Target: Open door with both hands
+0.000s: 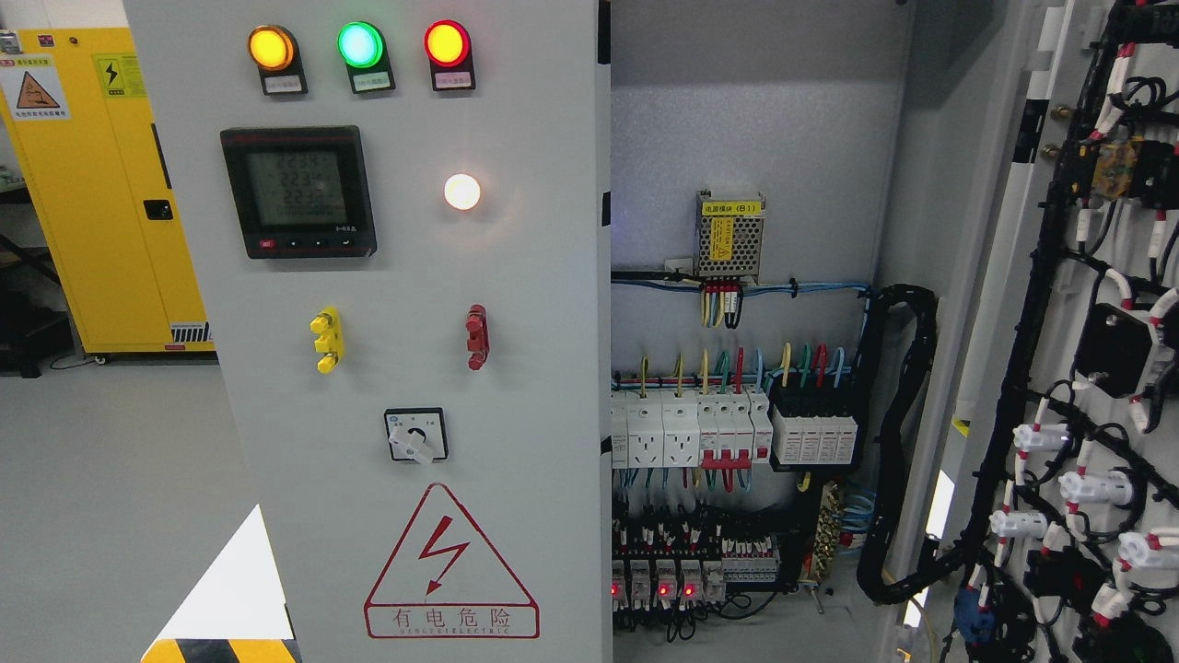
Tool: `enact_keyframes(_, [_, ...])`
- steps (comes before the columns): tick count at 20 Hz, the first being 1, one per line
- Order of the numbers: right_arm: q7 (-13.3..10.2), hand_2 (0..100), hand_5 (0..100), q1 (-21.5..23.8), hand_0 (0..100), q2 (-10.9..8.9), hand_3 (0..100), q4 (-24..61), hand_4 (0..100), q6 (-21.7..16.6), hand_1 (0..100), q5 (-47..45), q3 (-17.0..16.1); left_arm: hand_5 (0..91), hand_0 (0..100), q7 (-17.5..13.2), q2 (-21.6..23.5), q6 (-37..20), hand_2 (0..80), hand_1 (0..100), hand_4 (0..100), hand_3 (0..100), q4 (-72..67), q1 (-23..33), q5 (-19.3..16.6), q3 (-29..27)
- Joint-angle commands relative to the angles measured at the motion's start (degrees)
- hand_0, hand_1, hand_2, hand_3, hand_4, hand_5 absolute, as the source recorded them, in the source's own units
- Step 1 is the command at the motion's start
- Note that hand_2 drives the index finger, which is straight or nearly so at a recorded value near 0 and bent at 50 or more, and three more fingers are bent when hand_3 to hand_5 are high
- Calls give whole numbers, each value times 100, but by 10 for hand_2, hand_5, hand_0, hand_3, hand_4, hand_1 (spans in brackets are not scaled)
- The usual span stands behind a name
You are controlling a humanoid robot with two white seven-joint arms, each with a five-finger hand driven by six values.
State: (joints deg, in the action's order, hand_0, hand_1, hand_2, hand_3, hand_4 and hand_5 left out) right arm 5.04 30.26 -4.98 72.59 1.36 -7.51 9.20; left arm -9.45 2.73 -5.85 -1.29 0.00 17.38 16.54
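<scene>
A grey electrical cabinet fills the head view. Its left door (516,387) is closed and carries three lit lamps, a digital meter (297,191), a rotary switch (415,435) and a red hazard triangle (449,566). The right door (1087,368) is swung wide open, showing its wired back side. Between them the cabinet interior (737,424) is exposed, with breakers and coloured wires. Neither of my hands nor arms shows anywhere in the picture.
A yellow safety cabinet (101,184) stands at the back left on the grey floor (110,479). A black cable bundle (907,442) loops from the interior to the open door. A yellow-black striped marking (221,649) lies at the bottom left.
</scene>
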Motion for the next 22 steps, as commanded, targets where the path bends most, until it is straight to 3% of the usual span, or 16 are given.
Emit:
enact_keyframes(1, [23,0,0,437,202,-310,0,4692,0,-161,122,-4,468,0,0,-4,8,-39,0,0,0,0,-143,-88,2,-28])
enact_keyframes(4, [23,0,0,280,201,-469,0,4711,0,-1170,122,4,722,0,0,-66,-9,-65,0,0,0,0,-135,-141,81,-45])
enact_keyframes(6, [23,0,0,-1,202,-548,0,4711,0,-1427,122,4,863,0,0,-57,-27,-83,0,0,0,0,-143,-150,64,-37])
enact_keyframes(9, [23,0,0,-554,201,-522,0,4711,0,-1515,122,4,986,0,0,-57,-18,-83,0,0,0,0,-143,-159,2,-28])
enact_keyframes(13, [23,0,0,-1599,202,-329,0,4711,0,-1647,121,4,1040,0,0,-57,8,-74,0,0,0,0,-143,-176,2,-28])
enact_keyframes(18, [14,0,0,-2840,202,-83,0,4650,0,-1463,121,-13,908,0,0,-57,-27,-83,0,0,0,0,-143,-167,2,-28])
enact_keyframes(22, [-12,0,0,-3472,202,347,0,4264,0,-1410,121,-13,917,0,0,-83,-54,-83,0,0,0,0,-143,-167,11,-37])
